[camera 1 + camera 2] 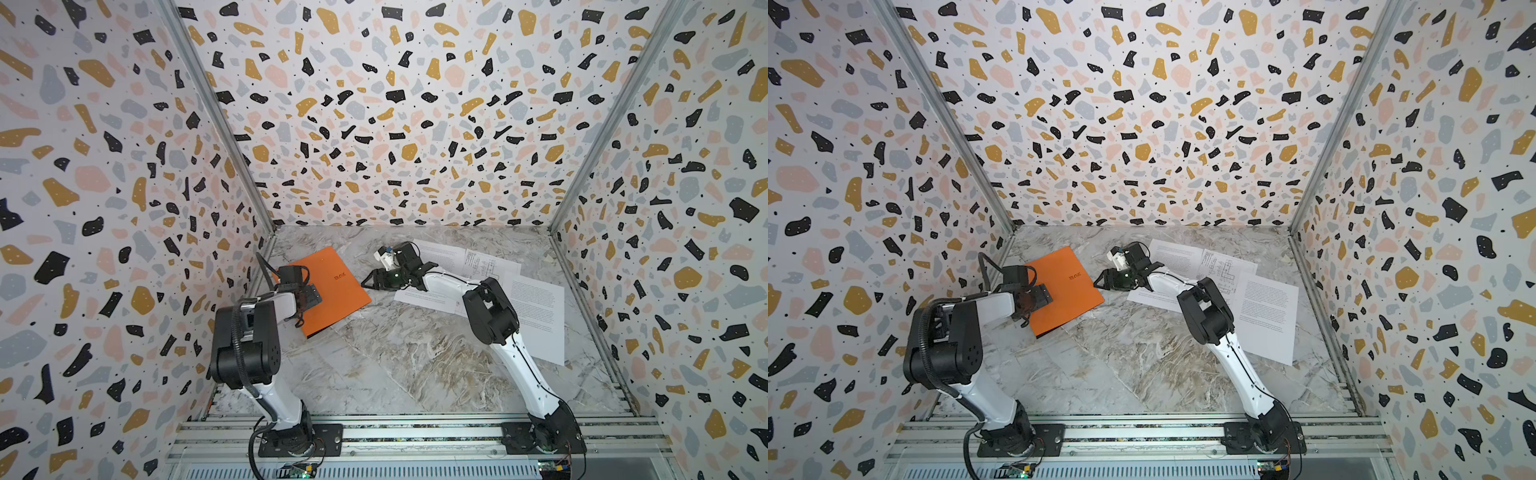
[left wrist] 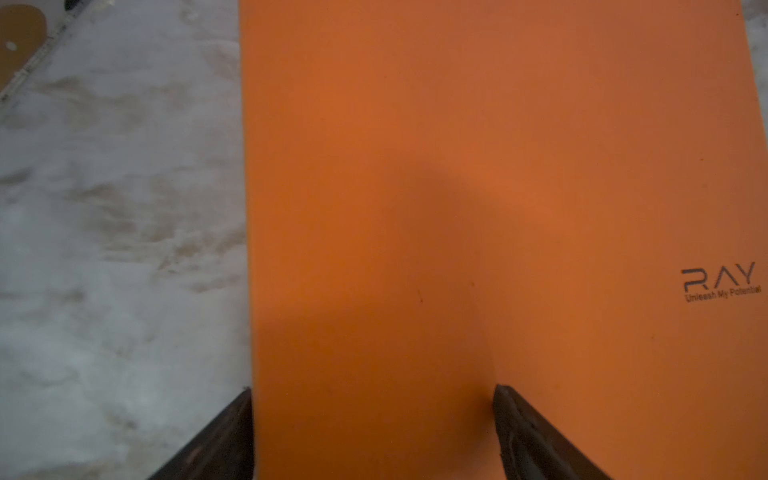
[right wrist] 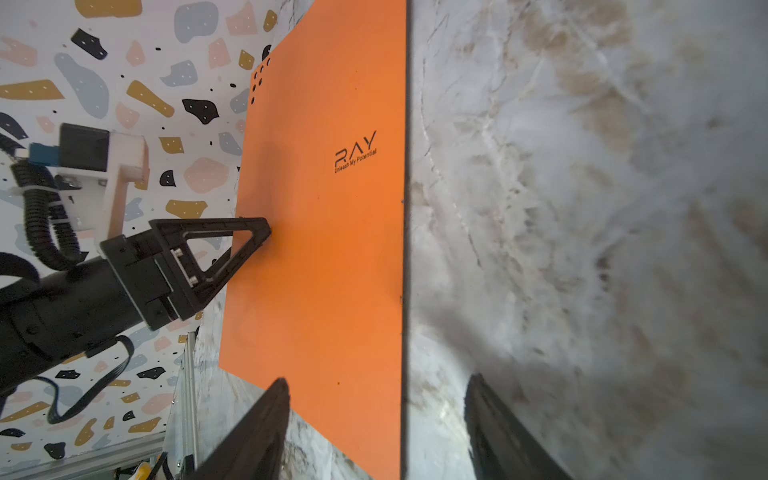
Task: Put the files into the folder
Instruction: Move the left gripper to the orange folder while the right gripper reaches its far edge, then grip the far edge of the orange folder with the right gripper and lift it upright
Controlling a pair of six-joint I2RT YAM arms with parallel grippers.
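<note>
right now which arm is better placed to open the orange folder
Right, likely: the right fingers stand open astride the folder at its dark-lined edge nearest the logo, seemingly the opening side. The left fingers sit open over the opposite edge.

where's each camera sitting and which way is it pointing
Top views: high over the near edge of the table, facing down toward the back wall; folder, files, left arm and right arm whole.
Left wrist: on the left arm, looking down past the left gripper at the folder; only its fingertips show.
Right wrist: on the right arm, low, facing the folder's edge and the left wall; right gripper fingertips and the left gripper show.
Shared: all views show the folder; both wrist views its RAY logo.
</note>
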